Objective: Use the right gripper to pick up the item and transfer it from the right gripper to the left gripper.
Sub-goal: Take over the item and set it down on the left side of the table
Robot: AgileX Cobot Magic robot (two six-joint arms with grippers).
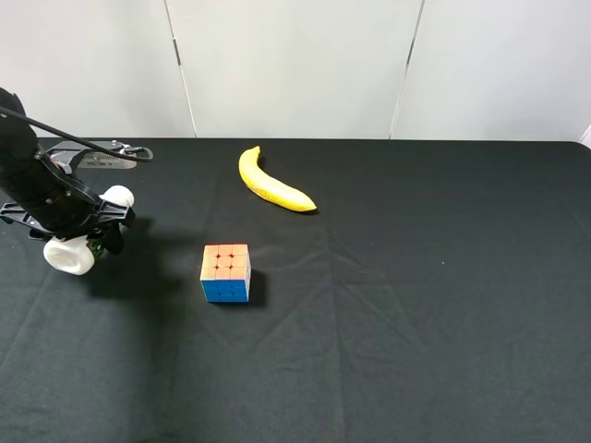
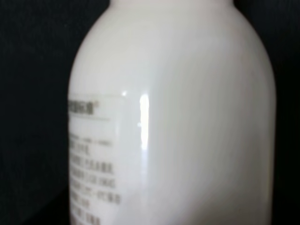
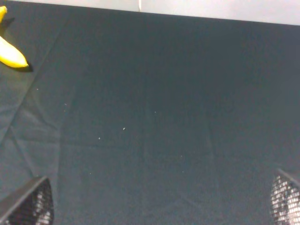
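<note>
Exterior high | black cloth-covered table (image 1: 416, 351) | left gripper (image 1: 76, 228), frame's left edge, clamped on small white plastic bottle (image 1: 72, 251), so handover looks done | right gripper (image 3: 159, 206) wide apart, empty, over bare cloth

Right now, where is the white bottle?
In the exterior high view the white bottle sits at the far left, gripped in the left claw above the black cloth, left of the puzzle cube. It fills the left wrist view.
</note>
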